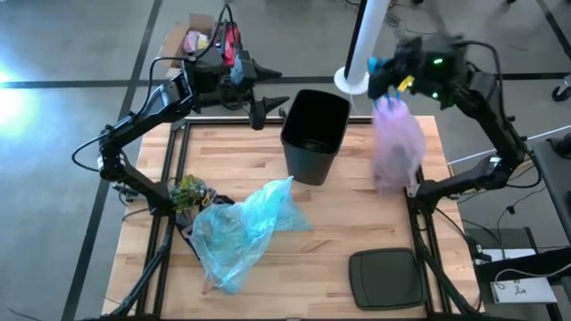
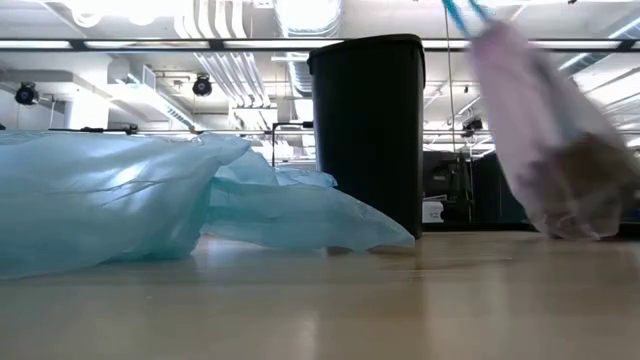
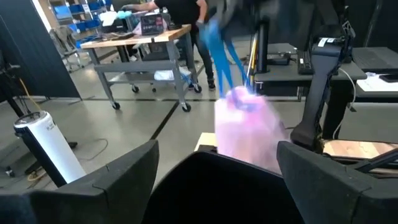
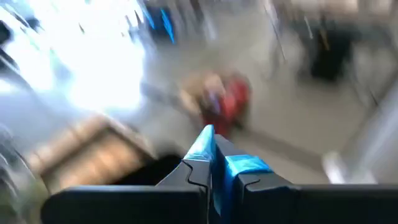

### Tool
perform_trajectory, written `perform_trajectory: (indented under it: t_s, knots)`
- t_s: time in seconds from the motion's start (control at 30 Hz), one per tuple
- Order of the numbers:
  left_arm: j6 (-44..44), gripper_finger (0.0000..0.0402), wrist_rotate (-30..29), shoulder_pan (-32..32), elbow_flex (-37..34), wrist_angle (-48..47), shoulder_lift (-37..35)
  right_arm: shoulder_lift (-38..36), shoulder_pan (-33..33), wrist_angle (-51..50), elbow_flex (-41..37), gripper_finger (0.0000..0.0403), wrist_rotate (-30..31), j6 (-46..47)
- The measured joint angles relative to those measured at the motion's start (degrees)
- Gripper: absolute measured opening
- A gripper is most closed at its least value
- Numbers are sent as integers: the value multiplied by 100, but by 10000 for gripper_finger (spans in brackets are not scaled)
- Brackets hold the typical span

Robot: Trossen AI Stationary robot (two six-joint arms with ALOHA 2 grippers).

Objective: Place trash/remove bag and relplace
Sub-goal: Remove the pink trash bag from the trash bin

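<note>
With full bag (image 1: 397,147) lifted clear, removal step underway: right claw (image 1: 382,71) pinches blue drawstrings, bag hanging just right of black bin (image 1: 314,134). Left claw (image 1: 257,109) spread open, empty, just left of bin. Next, likely: set bag down away from bin, then fit light blue bag (image 1: 239,227) lying in front.

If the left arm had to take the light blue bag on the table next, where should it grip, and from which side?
Probably the narrow tip of the light blue bag nearest the black bin, coming straight down. There the film tapers into a low, narrow end; elsewhere it lies bunched and puffed up. The left gripper sits open left of the bin.
</note>
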Motion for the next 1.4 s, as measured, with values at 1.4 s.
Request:
perform_trajectory:
  t_s: [1.4]
  knots:
    - [-468, 311, 299, -208, 0, -12, -2, -1754, 11, 1197, -6398, 0, 1016, 3870]
